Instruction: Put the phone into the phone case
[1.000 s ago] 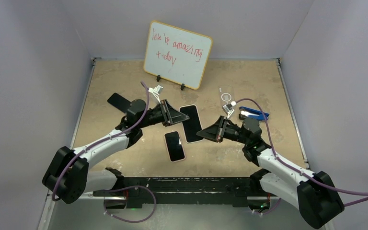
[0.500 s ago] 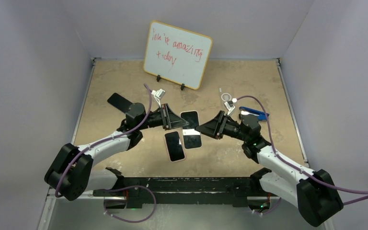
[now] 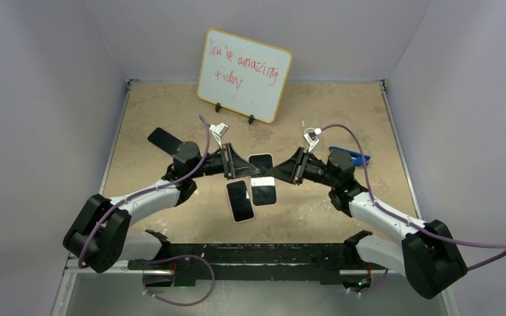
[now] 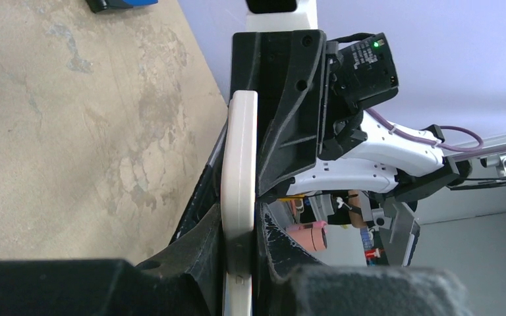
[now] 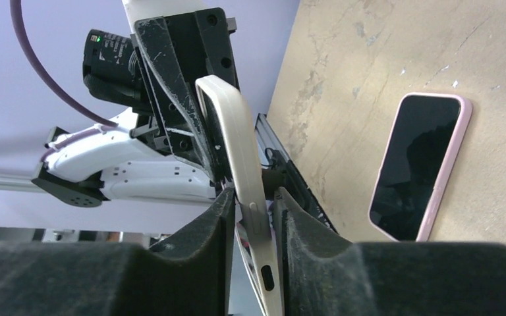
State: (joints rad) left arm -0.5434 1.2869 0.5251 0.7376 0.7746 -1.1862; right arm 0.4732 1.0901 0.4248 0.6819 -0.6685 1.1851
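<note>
A cream phone case (image 3: pixel 262 185) with a dark-screened phone face showing in it is held off the table between both grippers. My left gripper (image 3: pixel 247 172) is shut on its left edge and my right gripper (image 3: pixel 275 176) is shut on its right edge. In the left wrist view the cream case edge (image 4: pixel 240 151) runs between my left gripper's (image 4: pixel 240 243) fingers. In the right wrist view the case (image 5: pixel 237 141) sits tilted in my right gripper (image 5: pixel 253 217), and a thin edge stands slightly off it at the lower end. I cannot tell how far the phone is seated.
A second phone in a pink case (image 3: pixel 240 201) lies flat on the table just left of the held one; it also shows in the right wrist view (image 5: pixel 421 168). A black slab (image 3: pixel 163 139) lies at far left, a blue object (image 3: pixel 352 157) at right, and a whiteboard (image 3: pixel 244 74) at the back.
The cream-cased phone was already held off the table a second ago; it is still held there. My right gripper has moved only slightly at its right edge. My left gripper stayed on it.
</note>
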